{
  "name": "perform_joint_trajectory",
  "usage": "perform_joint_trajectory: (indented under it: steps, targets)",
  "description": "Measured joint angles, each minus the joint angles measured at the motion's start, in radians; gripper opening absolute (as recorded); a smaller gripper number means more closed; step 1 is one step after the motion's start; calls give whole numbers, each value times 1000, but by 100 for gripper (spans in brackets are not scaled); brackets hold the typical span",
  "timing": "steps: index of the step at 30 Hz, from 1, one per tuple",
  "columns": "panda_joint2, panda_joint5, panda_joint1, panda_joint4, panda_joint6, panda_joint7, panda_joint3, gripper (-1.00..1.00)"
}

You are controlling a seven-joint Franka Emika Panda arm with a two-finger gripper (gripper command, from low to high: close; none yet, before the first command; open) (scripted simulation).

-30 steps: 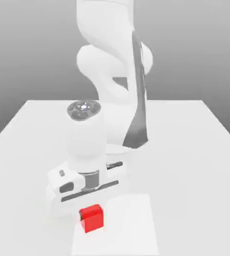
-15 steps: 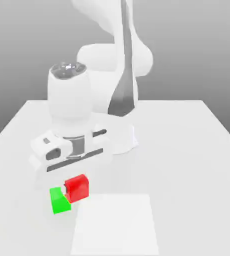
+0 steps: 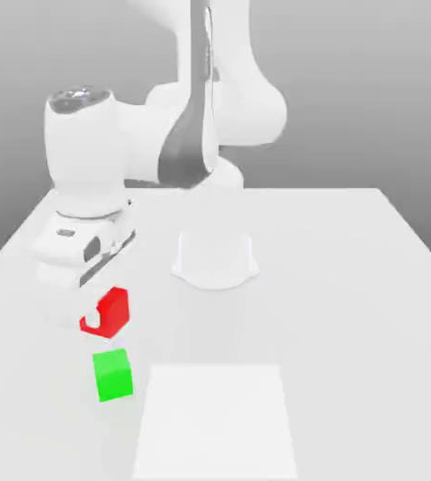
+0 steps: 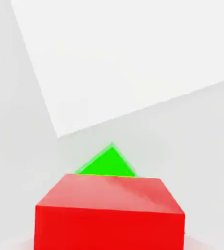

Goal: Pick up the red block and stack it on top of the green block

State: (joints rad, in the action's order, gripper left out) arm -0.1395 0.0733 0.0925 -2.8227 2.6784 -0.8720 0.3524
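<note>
No text, label, brand, number or sign can be read on anything in the pictures
</note>
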Motion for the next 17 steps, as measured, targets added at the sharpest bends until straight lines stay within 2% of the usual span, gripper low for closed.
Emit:
perform_joint_trajectory:
  steps: [9,16,17]
  targets:
    - [130,-185,-49,13,98,-138,2,-100]
    - [227,-234,-54,7,211,-172,1,-100]
    - [235,-233,-54,6,221,-171,2,100]
